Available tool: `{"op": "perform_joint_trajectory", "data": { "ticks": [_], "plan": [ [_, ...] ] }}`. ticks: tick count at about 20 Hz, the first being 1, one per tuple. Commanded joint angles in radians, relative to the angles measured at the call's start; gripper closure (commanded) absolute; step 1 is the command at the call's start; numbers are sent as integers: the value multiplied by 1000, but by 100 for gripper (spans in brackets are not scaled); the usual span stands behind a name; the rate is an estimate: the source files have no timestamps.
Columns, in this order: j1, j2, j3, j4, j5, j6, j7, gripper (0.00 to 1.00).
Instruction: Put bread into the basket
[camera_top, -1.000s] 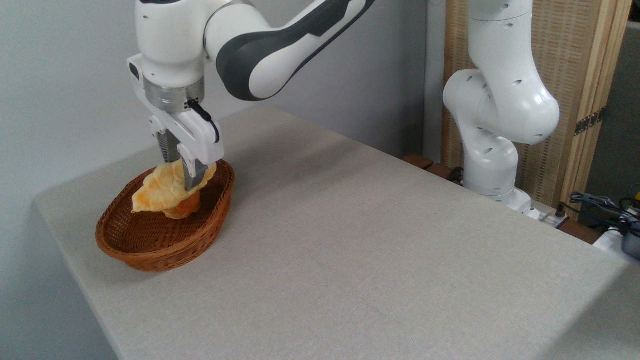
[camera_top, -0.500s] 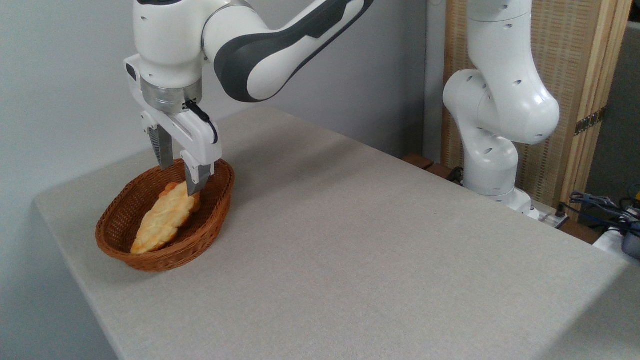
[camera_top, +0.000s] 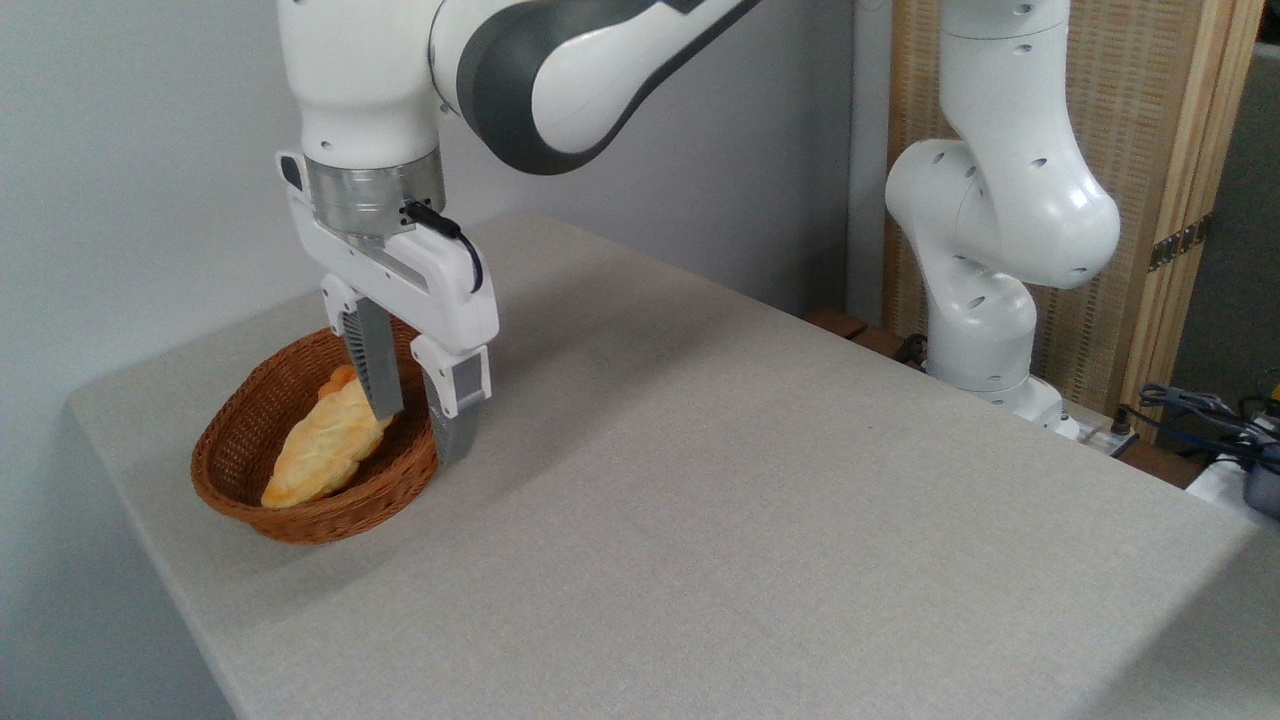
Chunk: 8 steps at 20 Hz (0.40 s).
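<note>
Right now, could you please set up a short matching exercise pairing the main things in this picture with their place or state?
Things:
1. bread
2. wicker basket
3. gripper
4. robot base

Place or state:
A. open, holding nothing
B. lying inside the basket
C. mounted at the table's far right side
D. standing near the table's left corner

Pairs: 1-B, 2-D, 3-A, 4-C

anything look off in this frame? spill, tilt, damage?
Nothing stands out. The bread lies inside the basket, its lower tip resting against the front rim. The basket sits flat on the table. The gripper is open and holds nothing, with no spill or damage visible.
</note>
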Motion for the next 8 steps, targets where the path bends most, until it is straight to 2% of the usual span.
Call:
{"op": "perform_joint_trajectory", "data": {
  "ticks": [1,5,8],
  "plan": [
    [-5,-9,40,5,95,-41,9,0],
    [-7,-18,79,6,97,-77,109,0],
    [-7,-23,85,6,77,-85,121,0]
  ]
}}
